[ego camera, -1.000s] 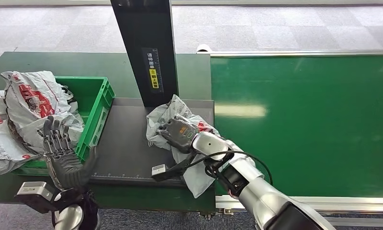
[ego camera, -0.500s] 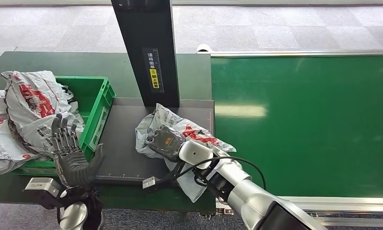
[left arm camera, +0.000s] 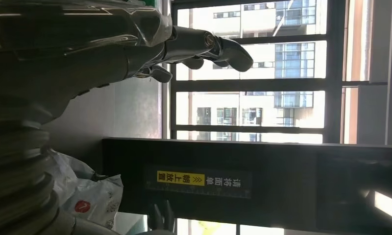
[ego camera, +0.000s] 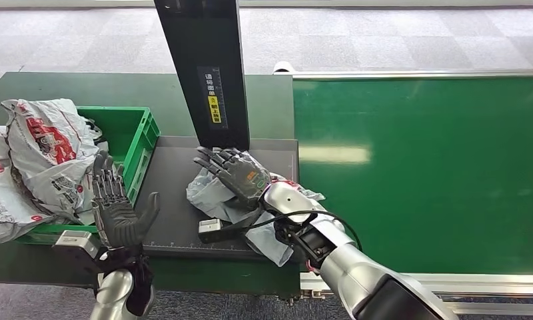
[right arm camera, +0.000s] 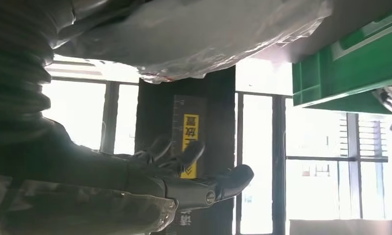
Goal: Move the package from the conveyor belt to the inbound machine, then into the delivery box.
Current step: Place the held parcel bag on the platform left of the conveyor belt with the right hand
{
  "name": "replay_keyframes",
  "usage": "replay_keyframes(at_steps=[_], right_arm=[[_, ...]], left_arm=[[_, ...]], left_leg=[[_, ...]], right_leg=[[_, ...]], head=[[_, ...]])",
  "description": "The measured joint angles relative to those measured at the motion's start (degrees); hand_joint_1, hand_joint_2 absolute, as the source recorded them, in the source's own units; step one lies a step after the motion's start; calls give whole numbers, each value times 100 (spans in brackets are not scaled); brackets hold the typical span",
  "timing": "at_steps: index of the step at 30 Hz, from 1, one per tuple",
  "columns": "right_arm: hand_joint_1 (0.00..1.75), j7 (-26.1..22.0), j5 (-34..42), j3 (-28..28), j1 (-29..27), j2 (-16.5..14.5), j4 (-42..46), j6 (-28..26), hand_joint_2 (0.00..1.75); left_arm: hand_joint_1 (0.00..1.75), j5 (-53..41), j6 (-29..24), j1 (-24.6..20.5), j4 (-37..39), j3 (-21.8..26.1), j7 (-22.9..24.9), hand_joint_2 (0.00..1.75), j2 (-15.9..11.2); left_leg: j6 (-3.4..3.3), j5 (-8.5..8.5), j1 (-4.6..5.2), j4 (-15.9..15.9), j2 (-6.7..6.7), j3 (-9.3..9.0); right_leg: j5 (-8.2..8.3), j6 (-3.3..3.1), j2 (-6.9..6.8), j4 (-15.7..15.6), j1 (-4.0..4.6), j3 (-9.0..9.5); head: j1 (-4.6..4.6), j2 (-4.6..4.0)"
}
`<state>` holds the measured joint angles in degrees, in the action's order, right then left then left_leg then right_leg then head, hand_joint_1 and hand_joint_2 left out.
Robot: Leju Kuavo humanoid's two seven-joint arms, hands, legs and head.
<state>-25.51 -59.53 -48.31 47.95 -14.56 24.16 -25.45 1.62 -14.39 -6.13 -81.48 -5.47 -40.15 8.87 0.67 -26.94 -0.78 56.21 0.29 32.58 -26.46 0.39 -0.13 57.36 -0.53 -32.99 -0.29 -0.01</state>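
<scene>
Your right hand (ego camera: 236, 175) has just let go: half a second ago it was curled over the package (ego camera: 214, 194), now the fingers are spread wide and lifted off it, palm hovering just above the bag. The package sits crumpled on the dark platform of the inbound machine (ego camera: 174, 200), right at the foot of the black scanner column (ego camera: 204, 70), off the conveyor belt (ego camera: 424, 173). It looks like one corner trails over the platform's near edge under your forearm. So step one reads as done. Your left hand (ego camera: 120, 210) has shifted only a little over the last second; it stands upright with fingers spread, holding nothing, between the platform and the green delivery box (ego camera: 140, 143). The box already has other bags (ego camera: 47, 143) piled in and over its rim. My read: next is the handoff to the left side, so clear the right arm first, since its cable lies across the bag and could drag it.
</scene>
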Motion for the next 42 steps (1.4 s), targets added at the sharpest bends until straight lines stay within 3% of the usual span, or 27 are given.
replay_keyframes(at_steps=[11,14,19,24,29,31,38,40,42], right_arm=[[0,-10,15,232,-2,46,39,4,175],[0,-195,465,344,-38,49,74,302,175],[0,-851,2675,1187,-360,175,382,2187,175],[0,-1377,5133,2235,-859,425,908,4942,175],[0,-1251,6482,2821,-1213,583,1518,6135,175],[0,-1140,6756,2929,-1326,602,1762,6232,175],[0,-1128,6982,3363,-1687,645,2347,5652,175],[0,-1201,6865,3473,-1827,657,2561,5301,175],[0,-1159,6607,3629,-2036,673,2921,4604,175]], left_arm=[[0,0,-1,-35,112,-5,0,175,2],[0,-19,-27,-39,113,-8,0,175,2],[0,6,-62,-43,155,-19,0,175,0],[0,234,172,-99,340,-47,0,175,-15],[0,256,196,-105,405,-43,0,175,-55],[0,217,206,-98,408,-42,1,175,-69],[0,-36,303,-65,408,-30,113,175,-120],[0,-162,378,-53,405,-28,179,175,-126],[0,-362,520,-19,391,-40,307,175,-136]], left_leg=[[0,0,-1,-1,0,0],[0,0,-1,0,0,0],[0,0,0,0,-4,1],[0,0,0,1,-5,1],[0,-1,-1,0,1,1],[0,0,-1,-1,-3,0],[0,0,0,0,0,0],[0,0,0,0,-4,1],[0,-1,0,0,-6,1]], right_leg=[[0,0,0,0,1,-1],[0,0,0,0,1,-1],[0,0,-2,0,0,-1],[0,0,-2,-1,0,-1],[0,0,1,-1,1,-1],[0,-1,-2,-1,1,0],[0,0,-1,-1,0,1],[0,0,-4,-1,-1,2],[-1,0,-5,-1,-1,1]], head=[[0,0],[0,1],[0,0],[-1,0],[-1,0],[-1,1],[-1,0],[0,0],[-1,0]])
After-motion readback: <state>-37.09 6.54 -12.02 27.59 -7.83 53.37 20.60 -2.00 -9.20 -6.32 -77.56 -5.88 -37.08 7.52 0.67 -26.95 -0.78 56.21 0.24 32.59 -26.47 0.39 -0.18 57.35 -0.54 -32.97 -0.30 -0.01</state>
